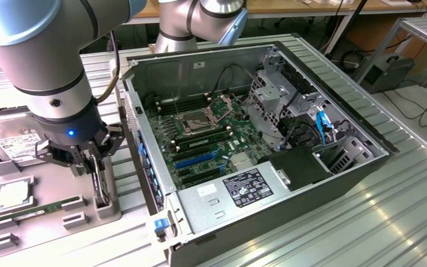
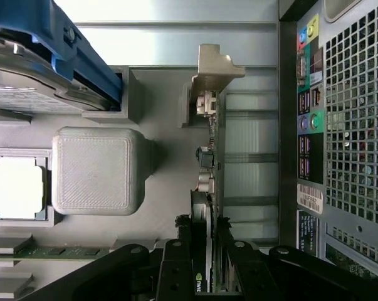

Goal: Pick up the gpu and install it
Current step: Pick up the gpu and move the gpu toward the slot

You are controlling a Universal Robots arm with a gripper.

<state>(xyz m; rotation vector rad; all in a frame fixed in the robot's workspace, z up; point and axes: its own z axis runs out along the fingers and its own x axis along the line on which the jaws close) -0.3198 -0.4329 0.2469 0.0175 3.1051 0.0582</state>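
As the arm stands: wrist pointing straight down over the parts tray (image 1: 120, 216) (image 2: 167, 172), at the exterior view's left.
gripper (image 1: 95, 167) (image 2: 207, 254): fingers clenched on the gpu (image 1: 102, 192) (image 2: 214, 157), one on each face.
gpu: on edge in its tray slot, silvery bracket (image 2: 215, 66) at one end.
Beyond: open computer case (image 1: 288, 206) (image 2: 358, 125), just beside the tray.
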